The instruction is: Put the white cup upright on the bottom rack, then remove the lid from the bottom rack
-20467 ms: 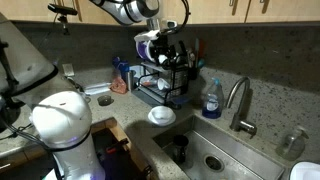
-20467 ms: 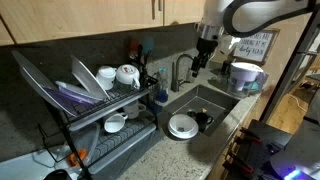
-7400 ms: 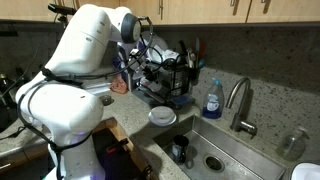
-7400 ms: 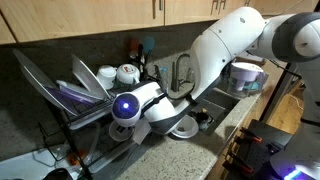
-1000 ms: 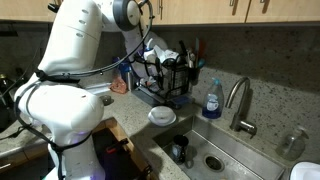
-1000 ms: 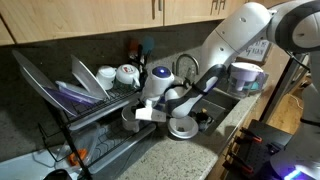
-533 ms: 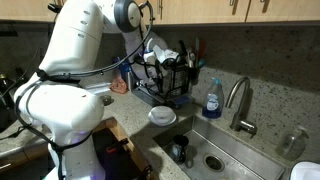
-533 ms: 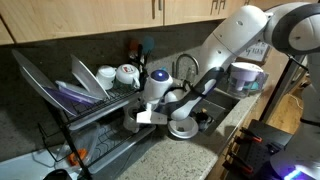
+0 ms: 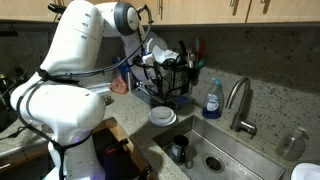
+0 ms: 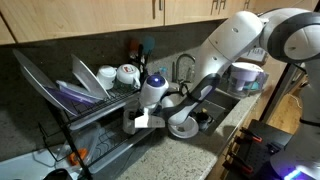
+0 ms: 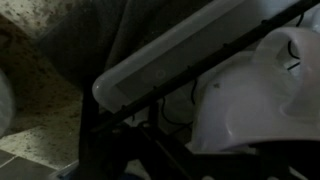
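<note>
Wrist view puts the white cup [image 11: 250,100] close before the hand [image 10: 137,119], whose opening cannot be told.

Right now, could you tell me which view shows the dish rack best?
The dish rack shows best in an exterior view, both tiers visible, though the arm covers part. In an exterior view the dish rack is small behind the arm. The wrist view catches the white cup and dark wires.

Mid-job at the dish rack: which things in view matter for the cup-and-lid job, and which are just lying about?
Job: gripper at the bottom rack; probably the white cup, close in the wrist view. Lid not made out.

Lying about: soap bottle; faucet; plates on the top tier; white dish by the sink; pitcher.
</note>
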### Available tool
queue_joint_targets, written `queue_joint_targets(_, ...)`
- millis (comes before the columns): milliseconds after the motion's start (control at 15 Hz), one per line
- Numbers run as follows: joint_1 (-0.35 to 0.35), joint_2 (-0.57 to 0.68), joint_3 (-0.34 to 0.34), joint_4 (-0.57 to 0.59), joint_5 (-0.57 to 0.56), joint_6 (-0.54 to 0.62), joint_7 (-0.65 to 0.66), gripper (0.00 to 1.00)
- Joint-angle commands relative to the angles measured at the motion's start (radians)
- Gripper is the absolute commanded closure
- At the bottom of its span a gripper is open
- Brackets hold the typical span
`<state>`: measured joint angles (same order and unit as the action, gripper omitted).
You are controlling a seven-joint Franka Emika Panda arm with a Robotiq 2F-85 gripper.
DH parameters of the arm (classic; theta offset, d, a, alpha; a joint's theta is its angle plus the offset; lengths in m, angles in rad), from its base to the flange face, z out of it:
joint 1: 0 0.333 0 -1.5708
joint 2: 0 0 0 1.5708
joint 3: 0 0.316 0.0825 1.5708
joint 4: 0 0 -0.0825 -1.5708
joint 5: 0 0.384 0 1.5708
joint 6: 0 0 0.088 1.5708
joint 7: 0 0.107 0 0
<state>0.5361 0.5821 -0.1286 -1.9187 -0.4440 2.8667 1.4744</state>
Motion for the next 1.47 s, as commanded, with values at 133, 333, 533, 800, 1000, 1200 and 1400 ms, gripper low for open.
queue_joint_targets(133, 0.115, -0.042, -0.109, -0.065, -0.027, -0.016, 0.026, 0.17)
queue_joint_targets(333, 0.188, -0.057, -0.181, -0.086, -0.057, -0.010, 0.051, 0.16)
queue_joint_targets(533, 0.254, -0.068, -0.246, -0.103, -0.094, -0.011, 0.080, 0.15)
queue_joint_targets(800, 0.319, -0.087, -0.313, -0.111, -0.146, -0.025, 0.123, 0.12)
queue_joint_targets(1000, 0.342, -0.097, -0.336, -0.109, -0.192, -0.032, 0.155, 0.13)
queue_joint_targets(1200, 0.349, -0.114, -0.339, -0.106, -0.245, -0.048, 0.183, 0.12)
queue_joint_targets(1400, 0.375, -0.128, -0.361, -0.107, -0.283, -0.055, 0.203, 0.12)
